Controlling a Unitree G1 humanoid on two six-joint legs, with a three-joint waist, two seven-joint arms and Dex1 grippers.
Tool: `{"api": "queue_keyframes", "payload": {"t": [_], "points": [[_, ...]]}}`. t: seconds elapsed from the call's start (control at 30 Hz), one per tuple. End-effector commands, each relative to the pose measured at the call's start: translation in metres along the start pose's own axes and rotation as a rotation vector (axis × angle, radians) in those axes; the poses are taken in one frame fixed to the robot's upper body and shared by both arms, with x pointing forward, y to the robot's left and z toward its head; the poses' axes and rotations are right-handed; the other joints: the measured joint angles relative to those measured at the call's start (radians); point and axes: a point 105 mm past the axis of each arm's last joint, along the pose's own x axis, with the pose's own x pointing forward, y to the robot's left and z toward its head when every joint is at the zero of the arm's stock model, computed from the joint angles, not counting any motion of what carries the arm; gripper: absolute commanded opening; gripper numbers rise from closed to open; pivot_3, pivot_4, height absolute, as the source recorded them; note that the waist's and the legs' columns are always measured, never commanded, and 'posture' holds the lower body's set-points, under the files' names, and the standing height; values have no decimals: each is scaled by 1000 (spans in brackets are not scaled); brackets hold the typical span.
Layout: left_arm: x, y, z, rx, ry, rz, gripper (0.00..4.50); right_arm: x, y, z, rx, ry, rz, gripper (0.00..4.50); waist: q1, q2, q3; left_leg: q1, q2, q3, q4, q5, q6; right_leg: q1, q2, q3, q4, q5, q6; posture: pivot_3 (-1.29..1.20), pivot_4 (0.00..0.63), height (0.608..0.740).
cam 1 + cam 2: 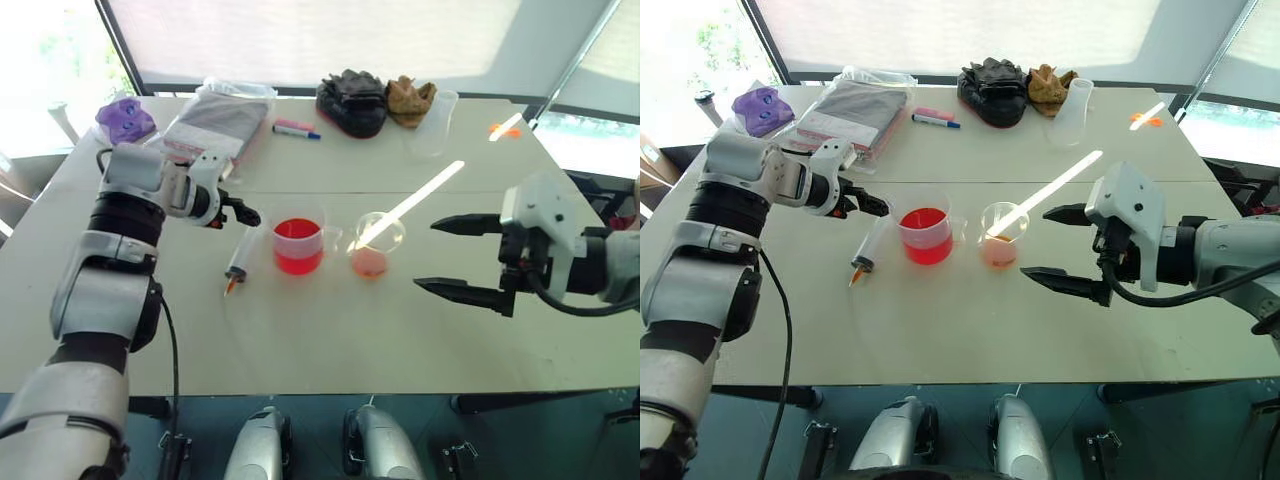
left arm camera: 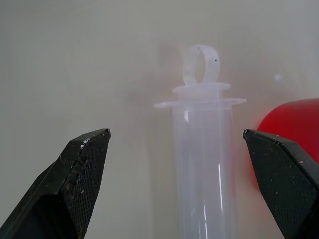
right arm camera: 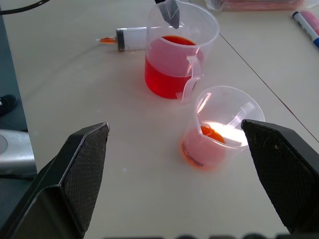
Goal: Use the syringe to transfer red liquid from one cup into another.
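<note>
Syringe [image 1: 239,259]: lies flat on the table [image 1: 330,340], just beside the measuring beaker [image 1: 298,245] on its left side, not held by anything.
Long axis: runs near to far across the table, orange tip toward the robot, plunger ring at the far end.
Syringe to left gripper [image 1: 243,212]: the plunger end sits right under the black fingers [image 2: 82,174]; in the left wrist view the barrel stands between the two, touching neither.
Left fingers: spread wide, pointing down and across toward the beaker.
Nearer arm: the left, by a long way; I'd say closing on the barrel is its job.
Risk: the beaker of red liquid [image 3: 169,62] stands so close that one finger may nudge it.
Small cup [image 1: 374,243]: just right of the beaker, a shallow pink-orange pool inside.
Right gripper [image 1: 462,257]: near the small cup on its right, fingers spread, nothing between them.
</note>
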Motion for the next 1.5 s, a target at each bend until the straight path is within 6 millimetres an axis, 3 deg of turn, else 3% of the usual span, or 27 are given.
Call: {"api": "queue_keyframes", "payload": {"t": [0.03, 0.2, 0.5, 0.87, 0.9, 0.97, 1.23, 1.5], "points": [[-14, -6, 15, -6, -43, -23, 4500, -4, 0, 10, -48, -31, -26, 4437, 0, 0, 0, 0, 0, 0, 0, 0, 0, 0, 0, 0, 0, 0, 0, 0, 150, 740], [-13, -16, 15, 11, -30, -43, 4500, -2, 0, 11, -45, -34, -27, 4437, 2, 0, 0, 0, 0, 0, 0, 0, 0, 0, 0, 0, 1, 0, 0, 0, 150, 740], [11, -19, -7, 4, 40, -37, 4500, -1, -2, 11, -50, -36, -27, 4437, 2, 0, 0, 0, 0, 0, 0, 0, 0, 0, 0, 0, 1, 0, 1, 0, 150, 740], [32, -6, -28, -3, 99, 30, 4500, -2, -3, 12, -49, -44, -57, 4437, 2, 0, 0, 1, 0, 0, 0, 0, 0, 0, 0, 0, 1, 0, 1, 0, 150, 740], [33, -5, -29, -1, 100, 32, 3954, -2, -3, 11, -47, -44, -59, 4500, 2, 0, 0, 1, 0, 0, 0, 0, 0, 1, 0, 0, 2, 0, 1, 0, 150, 740], [35, -4, -32, -1, 105, 35, 3443, -1, -3, 11, -46, -44, -63, 4500, 1, 0, 0, 1, 0, 0, 1, 0, 0, 1, 0, 1, 2, 0, 0, 0, 150, 740], [35, 2, -39, -19, 119, 45, 1768, -1, -6, 10, -48, -46, -71, 4500, 2, 0, -1, 1, 0, 0, 1, 0, 0, 1, -1, 1, 2, 0, 1, 0, 150, 740], [30, 3, -35, 3, 93, 43, 1623, 0, -7, 8, -47, -47, -67, 4500, 1, 0, -1, 1, 0, 0, 1, 0, 0, 1, 0, 1, 2, 0, 1, 0, 150, 740]]}}
